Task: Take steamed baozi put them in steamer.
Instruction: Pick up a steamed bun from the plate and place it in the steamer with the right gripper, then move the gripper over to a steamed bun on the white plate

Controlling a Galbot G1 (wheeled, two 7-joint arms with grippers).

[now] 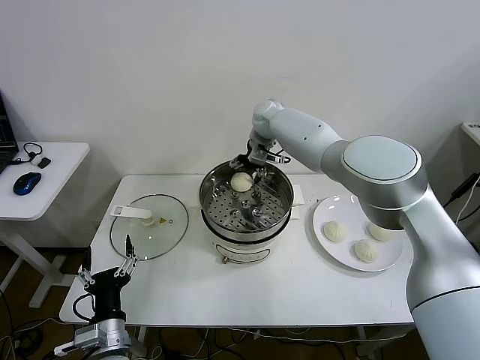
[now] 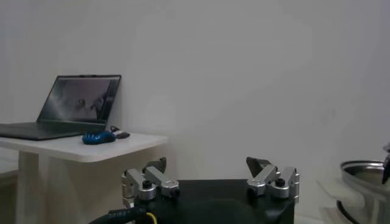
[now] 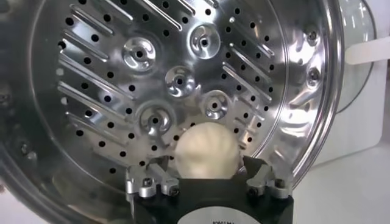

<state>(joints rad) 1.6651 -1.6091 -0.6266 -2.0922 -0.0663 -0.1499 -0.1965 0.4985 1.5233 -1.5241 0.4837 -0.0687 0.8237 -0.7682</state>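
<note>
Right gripper [image 1: 253, 163]: held over the far rim of the steamer [image 1: 245, 201], at about 12 o'clock; its fingers are seen spread apart on either side of one baozi [image 3: 206, 150], not pressed on it.
Baozi in steamer: one bun is seen on the perforated tray [image 3: 152, 79], near the far wall.
Remaining baozi [image 1: 335, 231]: three buns are laid on the white plate [image 1: 322, 214], at 3 o'clock from the steamer.
Glass lid [image 1: 149, 225]: laid flat on the bench [image 1: 247, 289], at 9 o'clock from the steamer.
Left gripper [image 1: 126, 259]: held high beyond the near-left corner of the bench, fingers apart, nothing held.
Side table [image 1: 52, 169]: a blue mouse [image 1: 27, 182] is carried on it.
</note>
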